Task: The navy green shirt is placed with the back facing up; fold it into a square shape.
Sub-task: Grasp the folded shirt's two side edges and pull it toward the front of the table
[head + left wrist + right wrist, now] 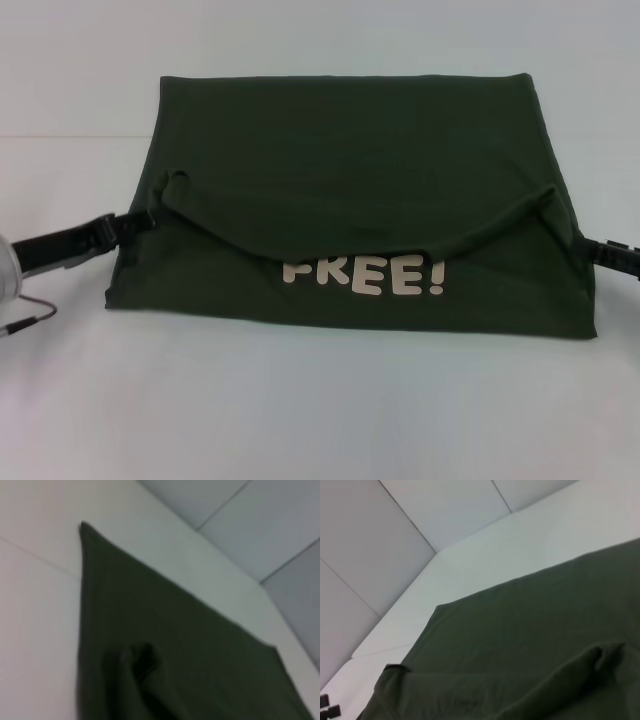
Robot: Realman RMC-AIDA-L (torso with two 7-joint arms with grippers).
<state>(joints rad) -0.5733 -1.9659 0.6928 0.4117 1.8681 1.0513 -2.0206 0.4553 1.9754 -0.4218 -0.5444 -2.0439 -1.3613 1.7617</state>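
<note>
Head view puts the left gripper (pixel 148 218) at the left edge of the navy green shirt (pixel 350 170), its black fingers reaching in from the side and open beside a raised corner of the folded-over flap. Across the shirt, the right gripper (pixel 582 244) meets the right edge just below the flap's other raised corner; cloth hides its fingertips, so whether they are pinching the fabric or merely touching it cannot be told.

Between the two grippers the flap's lower hem sags in a shallow curve (high at both corners, lowest near the middle). Just below that hem, cream block letters reading "FREE!" (pixel 364 275) show on the layer underneath. The shirt lies across the middle of the white bench (pixel 320 400), its far edge a straight fold and its near edge a long straight line toward the robot.

From the left wrist view the shirt (pixel 190 650) fills the lower part of the picture as a dark wedge, with a small pucker of gathered cloth (pixel 142 660) close to the camera. The right wrist view shows the shirt (pixel 520 645) spread flat on the bench (pixel 530 540), with a raised fold of fabric (pixel 600 662) nearest the lens.
</note>
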